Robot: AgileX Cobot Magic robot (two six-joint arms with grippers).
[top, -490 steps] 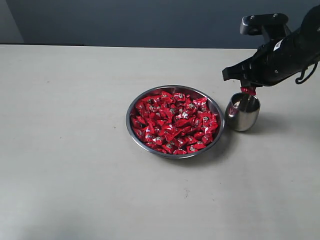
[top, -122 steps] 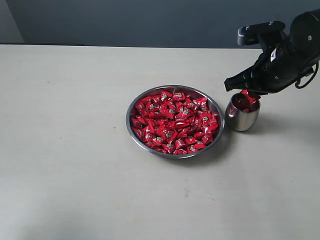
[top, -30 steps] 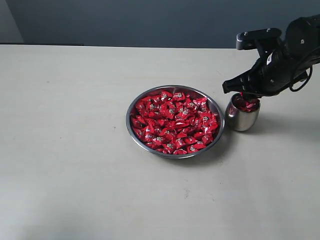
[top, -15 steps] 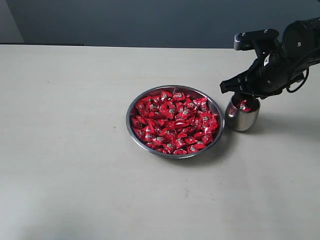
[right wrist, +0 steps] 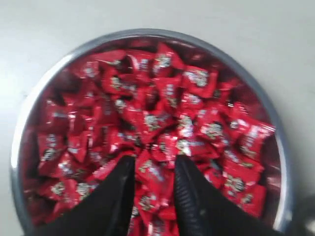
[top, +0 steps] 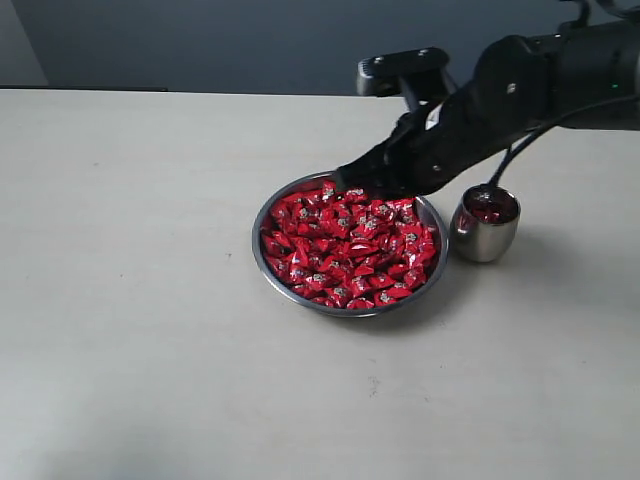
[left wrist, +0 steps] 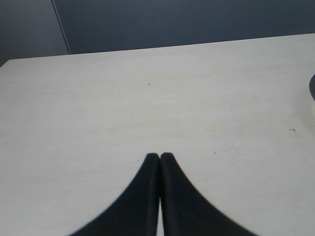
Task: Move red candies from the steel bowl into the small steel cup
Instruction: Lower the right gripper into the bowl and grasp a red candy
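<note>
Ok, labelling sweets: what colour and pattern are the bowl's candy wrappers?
Shiny red candies with small pale marks, clearest in the right wrist view.

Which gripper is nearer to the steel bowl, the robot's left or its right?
Right. The right gripper hangs just above the steel bowl, jaws apart over the red candies. The left gripper is shut over bare table and does not appear in the exterior view.

Soft even light; close-up red candies (right wrist: 162, 120) blurred.
</note>
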